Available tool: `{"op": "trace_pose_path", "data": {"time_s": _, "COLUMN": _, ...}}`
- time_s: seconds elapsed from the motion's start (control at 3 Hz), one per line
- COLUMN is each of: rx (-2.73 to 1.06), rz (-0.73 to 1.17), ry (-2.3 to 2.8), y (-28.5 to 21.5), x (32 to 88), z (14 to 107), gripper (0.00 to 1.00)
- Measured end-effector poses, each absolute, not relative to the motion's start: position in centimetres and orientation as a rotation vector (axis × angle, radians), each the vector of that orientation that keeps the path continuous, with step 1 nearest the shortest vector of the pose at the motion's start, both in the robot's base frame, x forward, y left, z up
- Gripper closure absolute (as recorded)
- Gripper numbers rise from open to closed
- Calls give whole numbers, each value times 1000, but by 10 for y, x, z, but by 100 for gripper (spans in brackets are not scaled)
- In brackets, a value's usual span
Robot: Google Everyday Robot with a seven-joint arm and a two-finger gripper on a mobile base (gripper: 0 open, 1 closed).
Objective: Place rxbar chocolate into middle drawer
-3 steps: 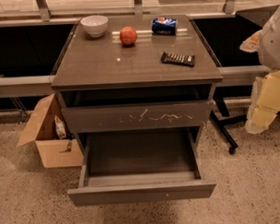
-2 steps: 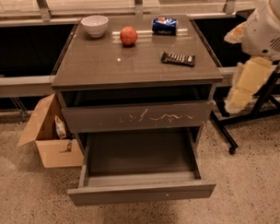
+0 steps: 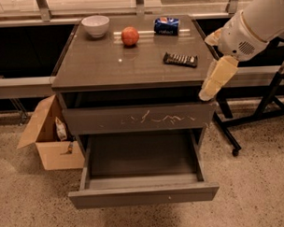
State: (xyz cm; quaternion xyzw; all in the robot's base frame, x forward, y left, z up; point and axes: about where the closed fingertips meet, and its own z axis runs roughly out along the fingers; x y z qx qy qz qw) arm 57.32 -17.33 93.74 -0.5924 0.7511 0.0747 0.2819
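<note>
The rxbar chocolate point(image 3: 180, 60), a flat dark bar with pale lettering, lies on the right side of the cabinet top point(image 3: 107, 70). The middle drawer point(image 3: 142, 195), with a plain dark grey front, is pulled out and its inside looks empty. My gripper point(image 3: 207, 92) hangs from the white arm point(image 3: 251, 22) at the cabinet's front right corner. It points down, to the right of and below the bar, and holds nothing that I can see.
A white bowl point(image 3: 95, 25), a red apple point(image 3: 130, 36) and a blue soda can point(image 3: 166, 25) stand at the back of the top. The scratched drawer front point(image 3: 137, 118) above is shut. A cardboard box point(image 3: 49, 135) is on the floor at left, and a black wheeled stand point(image 3: 254, 116) at right.
My arm has swung in from the right edge toward the cabinet, and the gripper now sits at its front right corner. The bar and the drawers have not moved.
</note>
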Motion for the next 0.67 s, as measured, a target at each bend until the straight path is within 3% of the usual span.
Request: {"op": "trace_pose_path", "data": {"time_s": 0.67, "rx": -1511, "rz": 239, "ry": 1950, "y": -181, "x": 594, "z": 937, "gripper": 0}}
